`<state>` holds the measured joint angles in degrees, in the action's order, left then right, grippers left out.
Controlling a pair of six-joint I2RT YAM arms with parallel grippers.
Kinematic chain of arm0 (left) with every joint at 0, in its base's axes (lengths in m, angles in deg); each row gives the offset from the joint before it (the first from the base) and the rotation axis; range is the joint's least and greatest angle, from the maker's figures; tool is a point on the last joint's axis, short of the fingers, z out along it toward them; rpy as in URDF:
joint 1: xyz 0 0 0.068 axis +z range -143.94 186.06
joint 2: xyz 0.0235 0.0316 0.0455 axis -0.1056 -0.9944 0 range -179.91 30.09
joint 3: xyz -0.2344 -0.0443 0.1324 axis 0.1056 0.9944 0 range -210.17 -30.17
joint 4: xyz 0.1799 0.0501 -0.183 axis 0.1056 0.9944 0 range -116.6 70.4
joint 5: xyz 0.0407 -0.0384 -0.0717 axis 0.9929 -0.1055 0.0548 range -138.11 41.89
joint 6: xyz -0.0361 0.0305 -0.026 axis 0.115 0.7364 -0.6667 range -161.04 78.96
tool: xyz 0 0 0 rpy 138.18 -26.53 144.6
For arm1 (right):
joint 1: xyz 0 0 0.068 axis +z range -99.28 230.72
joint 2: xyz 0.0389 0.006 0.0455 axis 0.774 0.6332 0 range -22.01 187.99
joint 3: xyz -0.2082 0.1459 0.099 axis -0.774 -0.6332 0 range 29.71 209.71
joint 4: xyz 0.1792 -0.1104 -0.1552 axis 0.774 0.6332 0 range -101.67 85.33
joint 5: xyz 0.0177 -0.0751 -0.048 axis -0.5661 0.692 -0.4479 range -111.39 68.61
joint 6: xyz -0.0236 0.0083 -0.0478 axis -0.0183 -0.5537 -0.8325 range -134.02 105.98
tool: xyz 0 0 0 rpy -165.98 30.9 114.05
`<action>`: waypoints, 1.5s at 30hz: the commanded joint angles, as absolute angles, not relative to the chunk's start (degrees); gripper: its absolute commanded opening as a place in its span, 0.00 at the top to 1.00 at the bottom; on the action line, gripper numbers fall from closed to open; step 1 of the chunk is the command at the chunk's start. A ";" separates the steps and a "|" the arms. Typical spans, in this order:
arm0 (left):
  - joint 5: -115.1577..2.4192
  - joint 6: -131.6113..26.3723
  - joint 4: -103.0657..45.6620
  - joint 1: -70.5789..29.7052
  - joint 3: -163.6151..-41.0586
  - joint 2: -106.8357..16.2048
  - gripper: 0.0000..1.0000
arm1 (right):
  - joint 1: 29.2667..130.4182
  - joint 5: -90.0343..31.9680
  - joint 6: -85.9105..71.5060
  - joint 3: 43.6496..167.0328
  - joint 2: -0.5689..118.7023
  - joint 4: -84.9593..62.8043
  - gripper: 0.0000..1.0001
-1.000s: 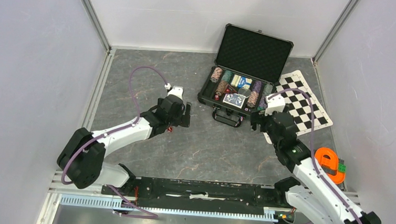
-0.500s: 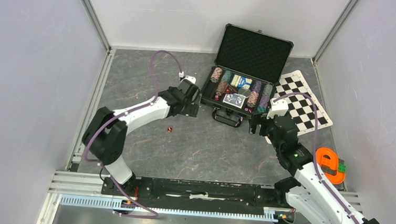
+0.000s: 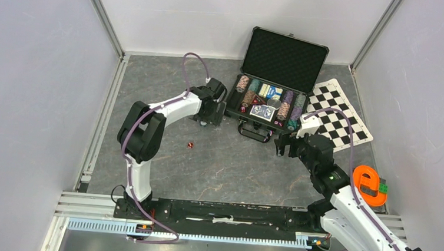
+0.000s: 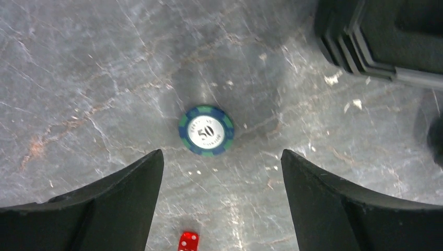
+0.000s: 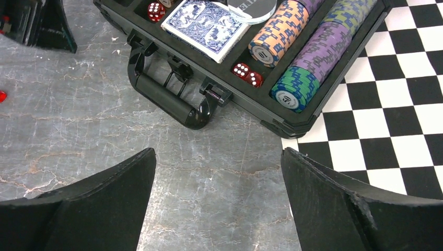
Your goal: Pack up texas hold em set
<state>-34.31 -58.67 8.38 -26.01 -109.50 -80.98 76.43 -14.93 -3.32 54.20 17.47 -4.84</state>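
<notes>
The black case (image 3: 284,60) lies open with its foam lid up. Its tray holds striped chip stacks (image 5: 305,61), a blue card deck (image 5: 206,23) and red dice (image 5: 247,73). A blue-and-green "50" chip (image 4: 206,130) lies on the floor just ahead of my open, empty left gripper (image 4: 220,162). That gripper hovers by the case's left corner (image 3: 207,115). A loose red die (image 4: 188,241) lies on the floor behind it; it also shows in the top view (image 3: 189,145). My right gripper (image 5: 217,157) is open and empty over the floor in front of the case handle (image 5: 167,97); it also shows in the top view (image 3: 283,146).
A black-and-white checkered mat (image 3: 341,113) lies right of the case, partly under it. An orange ring-shaped object (image 3: 369,183) sits by the right wall. Grey walls enclose the floor on three sides.
My left gripper has come lower and moved a little from near the red die toward the case's left corner. My right gripper has drawn back a little from the case, toward the left.
</notes>
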 commanded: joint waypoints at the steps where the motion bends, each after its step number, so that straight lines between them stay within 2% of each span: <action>1: -39.80 -56.67 11.46 -22.80 -114.38 -83.29 0.13 | 76.33 -17.06 -3.37 53.90 17.46 -7.89 0.06; 15: -44.53 -56.51 12.59 -20.31 -117.34 -88.19 0.26 | 76.38 -17.16 -3.44 53.88 17.86 -8.09 0.08; 22: -44.59 -56.54 14.58 -20.04 -118.92 -90.29 0.40 | 76.37 -15.59 -3.30 53.44 16.37 -7.89 0.08; 28: -45.06 -56.95 14.62 -19.95 -118.16 -89.74 0.40 | 76.29 -13.46 -2.88 53.05 14.52 -7.52 0.09; 33: -45.28 -56.35 16.38 -19.96 -118.80 -90.50 0.34 | 76.37 -13.20 -2.76 52.95 13.50 -7.48 0.09; 45: -47.08 -56.02 19.22 -19.78 -118.64 -90.33 0.45 | 76.30 -13.39 -2.51 53.45 13.36 -6.60 0.09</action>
